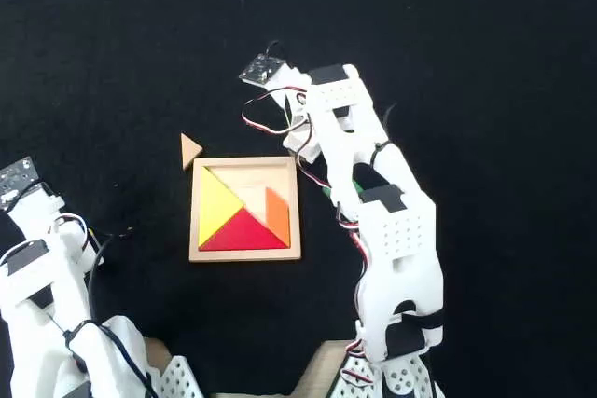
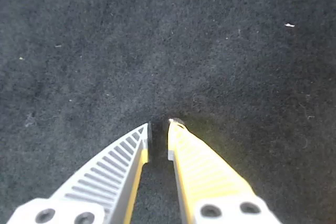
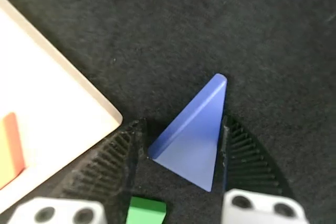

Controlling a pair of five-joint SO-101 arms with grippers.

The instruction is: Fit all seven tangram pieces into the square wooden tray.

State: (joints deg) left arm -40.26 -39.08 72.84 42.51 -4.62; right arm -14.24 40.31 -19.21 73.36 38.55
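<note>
I am clamping my right tool (image 3: pixel 182 125) on the blue triangle (image 3: pixel 194 140), a smooth flat wedge on the black surface (image 1: pixel 466 62) just beside the square wooden tray (image 3: pixel 52 93), probably to carry it in beside the yellow, red and orange pieces, while my left tool (image 2: pixel 158 129) is resting together, empty, well apart.

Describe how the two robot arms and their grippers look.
The left arm and right arm are white plastic with black motor blocks and red, white and black wires. The right gripper has black ribbed fingers; the left gripper has one grey, one yellow.
</note>
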